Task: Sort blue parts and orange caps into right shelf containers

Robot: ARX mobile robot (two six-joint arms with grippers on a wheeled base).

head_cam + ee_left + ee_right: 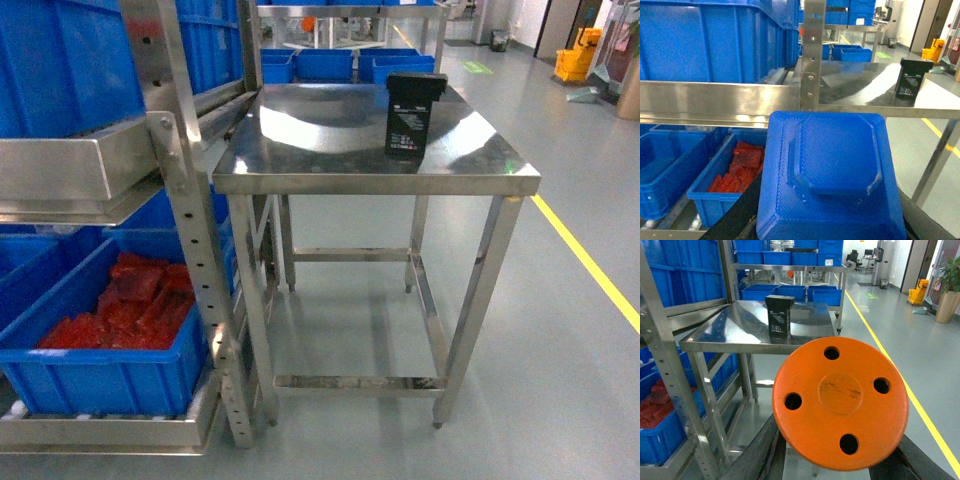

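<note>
Orange cap (840, 402), round with four holes, is held in front of the right wrist camera, clamped between the dark fingers of the right gripper (840, 460) seen at its lower edge. A blue part (832, 175) is likewise gripped by the left gripper (832, 232), just before the rack's steel rail (715, 100). Relative to the steel table (370, 130), blue crates (90, 360) sit on the rack to its left, one holding red pieces; a black box (412, 112) stands on the table itself. The carrying step appears to be in hand; next, each piece must be brought over its proper crate and released.
</note>
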